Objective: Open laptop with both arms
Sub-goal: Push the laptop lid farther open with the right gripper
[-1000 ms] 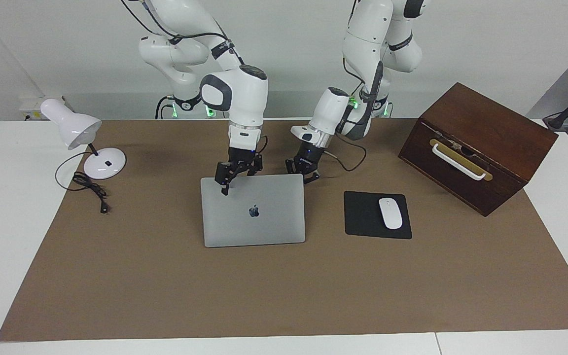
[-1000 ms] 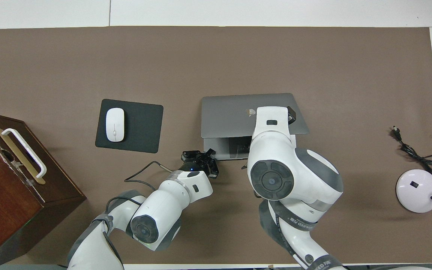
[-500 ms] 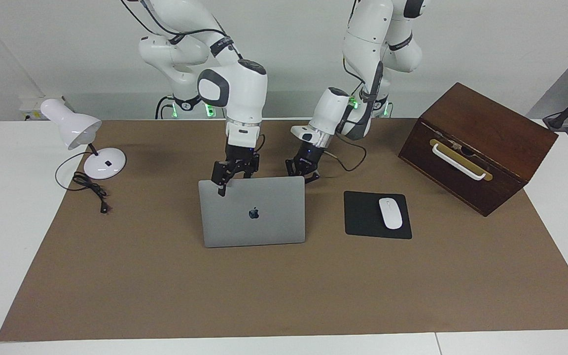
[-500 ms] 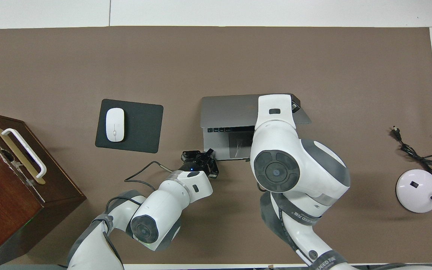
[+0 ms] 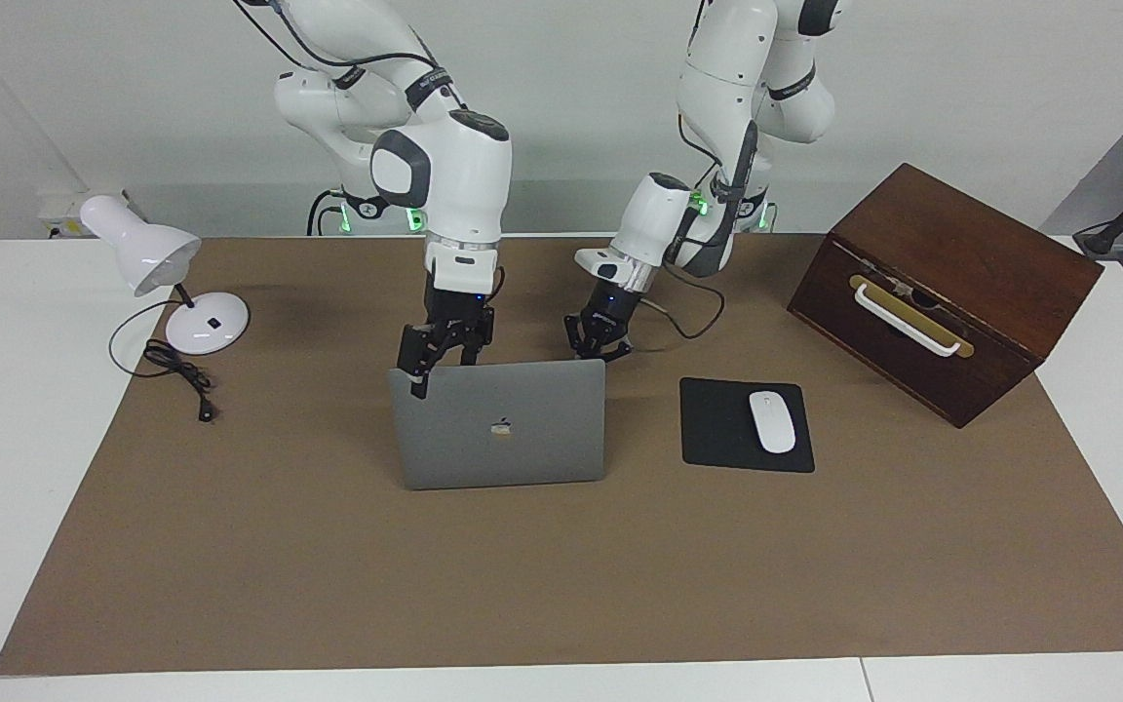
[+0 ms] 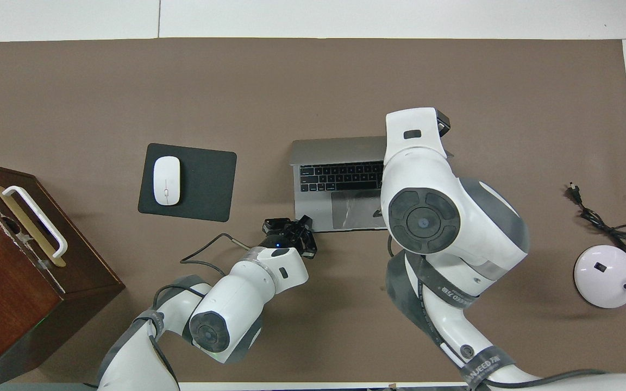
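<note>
Overhead view shows the laptop [image 6: 340,190] near the middle of the table [image 6: 313,81], its lid raised enough to bare the keyboard. The left end effector [image 5: 598,343] has its fingertips pressed together and sits at the deck's nearer corner toward the left arm's end; it appears to pin the base. The right end effector [image 5: 422,363] is open at the lid's top corner toward the right arm's end. To do this well, I'd judge the right arm should follow the hinge's arc rather than pull straight, while the left keeps the base from sliding. Only the facing view shows the right fingers and logo; only the overhead view shows the keyboard, and there the right arm's wrist hides its fingers.
</note>
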Robot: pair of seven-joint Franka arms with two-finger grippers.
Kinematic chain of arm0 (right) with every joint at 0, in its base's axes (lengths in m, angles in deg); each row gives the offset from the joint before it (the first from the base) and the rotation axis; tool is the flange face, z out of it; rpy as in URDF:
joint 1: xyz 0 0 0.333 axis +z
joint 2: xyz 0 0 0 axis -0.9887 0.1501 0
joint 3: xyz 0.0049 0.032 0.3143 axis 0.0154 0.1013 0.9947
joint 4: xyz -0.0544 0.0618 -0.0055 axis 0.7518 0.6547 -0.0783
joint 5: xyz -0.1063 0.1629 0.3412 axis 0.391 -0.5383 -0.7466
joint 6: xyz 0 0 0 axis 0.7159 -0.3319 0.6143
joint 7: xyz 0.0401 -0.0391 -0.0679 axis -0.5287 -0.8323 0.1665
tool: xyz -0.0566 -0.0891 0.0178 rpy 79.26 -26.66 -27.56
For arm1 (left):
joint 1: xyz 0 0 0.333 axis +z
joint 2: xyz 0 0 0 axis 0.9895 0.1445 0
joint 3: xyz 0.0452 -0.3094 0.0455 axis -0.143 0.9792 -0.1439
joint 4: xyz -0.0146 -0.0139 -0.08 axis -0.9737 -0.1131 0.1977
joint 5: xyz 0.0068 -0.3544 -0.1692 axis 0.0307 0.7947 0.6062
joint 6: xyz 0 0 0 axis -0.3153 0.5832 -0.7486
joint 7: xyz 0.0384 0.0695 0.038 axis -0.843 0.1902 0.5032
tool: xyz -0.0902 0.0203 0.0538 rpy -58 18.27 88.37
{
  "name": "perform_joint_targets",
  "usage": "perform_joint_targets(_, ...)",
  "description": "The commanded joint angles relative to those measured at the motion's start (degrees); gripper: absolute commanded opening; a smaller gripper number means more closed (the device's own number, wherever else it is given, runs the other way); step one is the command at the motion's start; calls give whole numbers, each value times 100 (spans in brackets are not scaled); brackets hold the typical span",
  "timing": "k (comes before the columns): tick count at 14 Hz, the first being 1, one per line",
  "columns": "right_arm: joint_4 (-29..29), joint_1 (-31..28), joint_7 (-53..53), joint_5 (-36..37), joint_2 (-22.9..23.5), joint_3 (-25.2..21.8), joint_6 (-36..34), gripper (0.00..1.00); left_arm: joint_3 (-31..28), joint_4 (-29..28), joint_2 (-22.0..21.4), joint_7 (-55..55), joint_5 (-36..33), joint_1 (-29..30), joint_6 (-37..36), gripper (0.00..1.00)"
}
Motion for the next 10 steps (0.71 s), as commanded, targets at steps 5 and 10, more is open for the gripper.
perform_joint_targets(5,831,-119,-754,-110,468,-75,-210,100,-129,114,332,112,-27,-22,53,0)
perform_joint_targets(10,1156,-66,-1000,-110,635,-233,-201,100,-138,114,332,112,-27,-22,53,0)
